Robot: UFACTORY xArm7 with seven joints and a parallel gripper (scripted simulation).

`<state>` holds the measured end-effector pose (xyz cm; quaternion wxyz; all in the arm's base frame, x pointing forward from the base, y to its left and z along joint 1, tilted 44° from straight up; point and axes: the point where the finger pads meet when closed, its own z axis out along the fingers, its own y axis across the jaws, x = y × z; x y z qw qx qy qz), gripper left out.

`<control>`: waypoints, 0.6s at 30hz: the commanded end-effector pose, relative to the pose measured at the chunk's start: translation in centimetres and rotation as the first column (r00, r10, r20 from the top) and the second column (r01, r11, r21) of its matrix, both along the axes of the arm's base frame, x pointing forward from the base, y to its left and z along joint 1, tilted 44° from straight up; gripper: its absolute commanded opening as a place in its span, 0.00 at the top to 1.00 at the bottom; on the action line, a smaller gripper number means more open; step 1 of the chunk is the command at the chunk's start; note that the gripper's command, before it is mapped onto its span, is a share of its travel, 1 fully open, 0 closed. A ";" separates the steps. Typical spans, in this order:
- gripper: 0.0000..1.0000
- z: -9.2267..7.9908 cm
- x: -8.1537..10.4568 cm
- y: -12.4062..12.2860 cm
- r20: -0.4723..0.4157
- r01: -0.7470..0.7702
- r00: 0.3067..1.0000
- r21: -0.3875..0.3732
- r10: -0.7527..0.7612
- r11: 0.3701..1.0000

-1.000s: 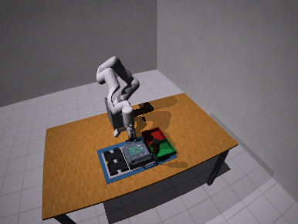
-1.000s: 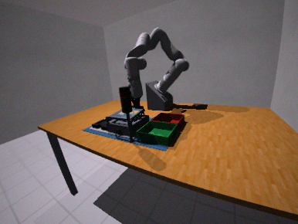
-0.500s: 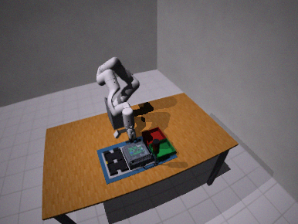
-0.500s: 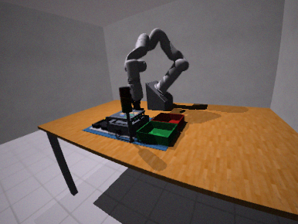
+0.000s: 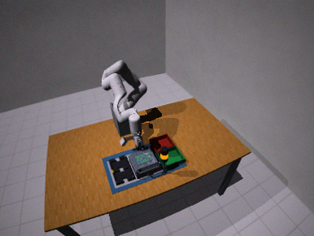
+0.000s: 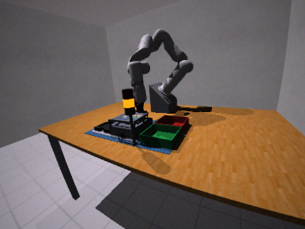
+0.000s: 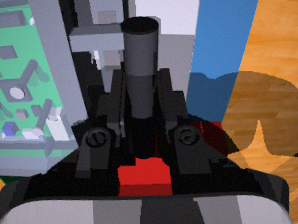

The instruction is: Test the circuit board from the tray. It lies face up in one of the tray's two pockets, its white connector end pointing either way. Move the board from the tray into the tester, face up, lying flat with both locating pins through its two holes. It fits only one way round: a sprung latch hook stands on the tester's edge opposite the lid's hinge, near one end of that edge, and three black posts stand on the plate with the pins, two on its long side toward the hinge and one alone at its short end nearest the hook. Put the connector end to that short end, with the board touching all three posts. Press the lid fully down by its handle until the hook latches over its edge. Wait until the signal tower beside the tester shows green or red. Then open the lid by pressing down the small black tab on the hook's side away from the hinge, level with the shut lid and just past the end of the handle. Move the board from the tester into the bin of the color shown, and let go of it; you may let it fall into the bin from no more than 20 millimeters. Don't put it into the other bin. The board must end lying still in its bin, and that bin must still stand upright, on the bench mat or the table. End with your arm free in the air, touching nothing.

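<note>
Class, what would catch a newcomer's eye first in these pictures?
The pale arm bends down over the tester, its gripper shut on the lid's dark handle. Beside it the signal tower glows amber, next to a red bin and a green bin.

Count on bench: one arm (image 5: 122, 87); one tray (image 5: 121, 170) with two pockets; one tester (image 5: 143, 163); one circuit board (image 5: 143, 156); one signal tower (image 6: 128, 103); two bins, one red (image 5: 162, 142), one green (image 5: 174, 156); one blue mat (image 5: 111, 175); one table (image 5: 81, 191).
</note>
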<state>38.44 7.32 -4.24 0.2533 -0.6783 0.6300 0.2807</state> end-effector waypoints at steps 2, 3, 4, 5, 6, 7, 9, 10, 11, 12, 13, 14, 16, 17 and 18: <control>1.00 0.0 0.1 -0.1 0.001 0.001 1.000 -0.001 -0.001 1.000; 0.78 0.0 0.1 -0.1 0.001 0.001 1.000 -0.001 -0.001 1.000; 0.78 0.0 0.1 -0.1 0.001 0.001 1.000 -0.001 -0.001 1.000; 0.78 0.0 0.1 -0.1 0.001 0.001 1.000 -0.001 -0.001 1.000; 0.78 0.0 0.1 -0.1 0.001 0.001 1.000 -0.001 -0.001 1.000; 0.78 0.0 0.1 -0.1 0.001 0.001 1.000 -0.001 -0.001 1.000; 0.78 0.0 0.1 -0.1 0.001 0.001 1.000 -0.001 -0.001 1.000; 0.78 0.0 0.1 -0.1 0.001 0.001 1.000 -0.001 -0.001 1.000; 0.78 0.0 0.1 -0.1 0.001 0.001 1.000 -0.001 -0.001 1.000; 0.78 0.0 0.1 -0.1 0.001 0.001 1.000 -0.001 -0.001 1.000; 0.78 0.0 0.1 -0.1 0.001 0.001 1.000 -0.001 -0.001 1.000; 0.78 0.0 0.1 -0.1 0.001 0.001 1.000 -0.001 -0.001 1.000; 0.78 0.0 0.1 -0.1 0.001 0.001 1.000 -0.001 -0.001 1.000; 0.78 0.0 0.1 -0.1 0.001 0.001 1.000 -0.001 -0.001 1.000; 0.78 0.0 0.1 -0.1 0.001 0.001 1.000 -0.001 -0.001 1.000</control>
